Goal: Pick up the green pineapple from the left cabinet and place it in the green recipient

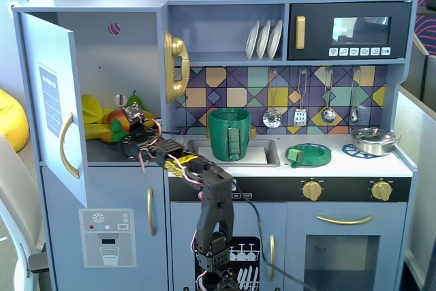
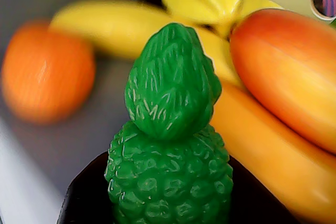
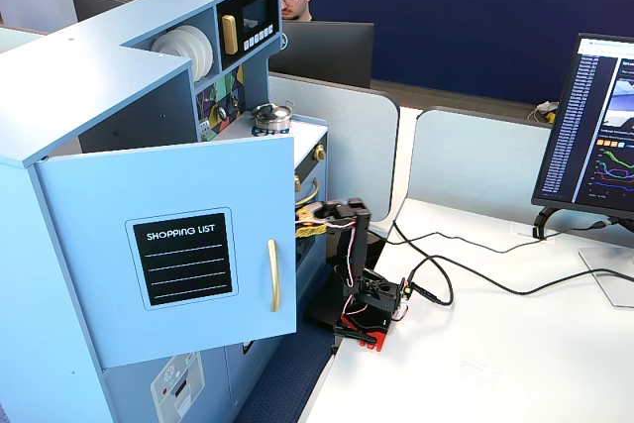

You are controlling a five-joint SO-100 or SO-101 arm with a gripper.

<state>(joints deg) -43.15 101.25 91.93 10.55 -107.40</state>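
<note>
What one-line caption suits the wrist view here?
Close-up of the green pineapple at the gripper, with banana, mango and blurred orange behind.

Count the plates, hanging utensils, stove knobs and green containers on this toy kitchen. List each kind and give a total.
Plates: 3
Hanging utensils: 4
Knobs: 2
Green containers: 2 (recipient, dish)
Total: 11

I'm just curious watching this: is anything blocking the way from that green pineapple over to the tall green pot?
The cabinet's right side wall blocks it. The green pineapple sits at the tool inside the open cabinet; the green pot stands open-topped in the sink to the right.
</note>
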